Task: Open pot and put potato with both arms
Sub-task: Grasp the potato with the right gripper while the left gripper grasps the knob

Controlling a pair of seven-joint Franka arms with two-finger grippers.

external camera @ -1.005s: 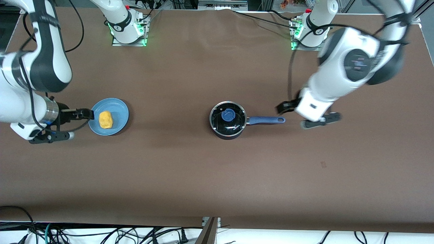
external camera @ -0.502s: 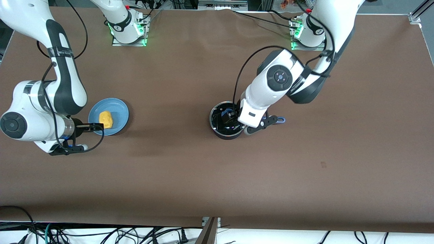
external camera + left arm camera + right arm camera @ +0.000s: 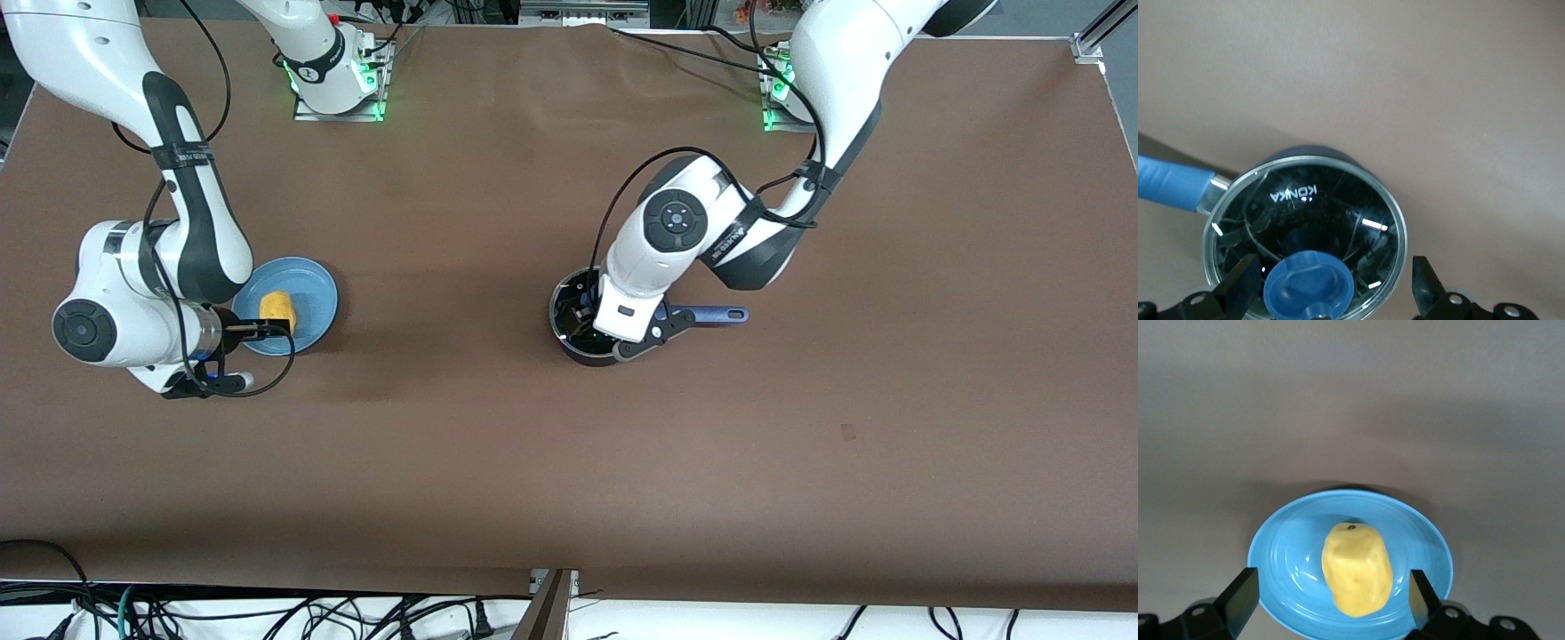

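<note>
Glass lid point(image 3: 1305, 233) sits closed on the pot point(image 3: 578, 342) at the middle of the front picture, its blue handle point(image 3: 707, 314) pointing toward the left arm's end of the tabletop. Your left claw point(image 3: 1331, 300) hangs over the lid, fingers apart on either side of the blue knob point(image 3: 1309, 285) at the bottom of the left wrist picture, not yet clamped. Take the lid by that knob only: I judge the glass fragile and slick, and the pot light enough to shift if you nudge the rim.

The potato point(image 3: 276, 311) lies on the blue plate point(image 3: 311, 284) in the left part of the front picture. Your right claw point(image 3: 1328, 603) is spread wide above it, still well over the plate's edge. It looks firm, lumpy and light, so I would grip across its narrow middle, and close gently, since a rounded skin may squirt sideways and the shallow plate could slide.
</note>
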